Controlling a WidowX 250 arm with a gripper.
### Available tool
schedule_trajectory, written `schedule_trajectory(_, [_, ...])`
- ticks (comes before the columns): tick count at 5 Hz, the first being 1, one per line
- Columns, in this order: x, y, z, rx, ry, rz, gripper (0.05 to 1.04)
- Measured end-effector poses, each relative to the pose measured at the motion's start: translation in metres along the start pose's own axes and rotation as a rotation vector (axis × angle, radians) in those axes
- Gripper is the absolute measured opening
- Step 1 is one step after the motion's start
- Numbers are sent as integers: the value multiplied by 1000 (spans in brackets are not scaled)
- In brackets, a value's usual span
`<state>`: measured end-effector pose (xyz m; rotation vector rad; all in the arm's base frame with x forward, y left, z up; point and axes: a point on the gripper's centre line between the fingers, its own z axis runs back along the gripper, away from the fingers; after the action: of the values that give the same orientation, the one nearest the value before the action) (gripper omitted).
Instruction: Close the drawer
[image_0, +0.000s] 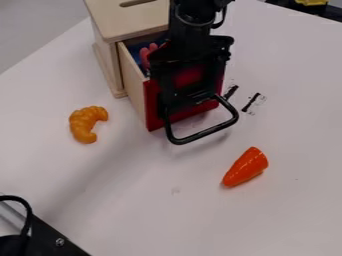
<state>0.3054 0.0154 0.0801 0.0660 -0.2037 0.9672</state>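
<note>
Basically, the drawer (133, 85) is partly out of its wooden box (132, 19), box at its 11 o'clock, red front (154, 107) facing 5. Reads as light, stiff thin wood; should slide easily, though an off-centre shove could rack it. Rigid-looking black handle (206, 133) loops off the front toward 5. No grasp needed, I'd say: push the middle of the front toward 11, square to it. If gripping, take the handle mid-bar; it may be a bit slick. Jaws (192, 94) sit over the front, look spread, red panel visible between them; contact unclear. Inside the drawer: a pink toy (148, 54) near the jaws' 10 o'clock, could snag if it rides up. Farther out on the desk (147, 200): orange curved toy (85, 123) at the drawer's 8, orange-red cone (246, 167) at 5, both well apart from it.
</note>
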Motion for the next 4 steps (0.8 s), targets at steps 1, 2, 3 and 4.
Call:
schedule_trajectory(1, [8,-5,-6,3,7,23,997])
schedule_trajectory(2, [16,-9,-9,8,6,41,996])
schedule_trajectory(3, [22,-12,-11,8,4,59,997])
schedule_trajectory(4, [26,-17,-11,10,3,62,997])
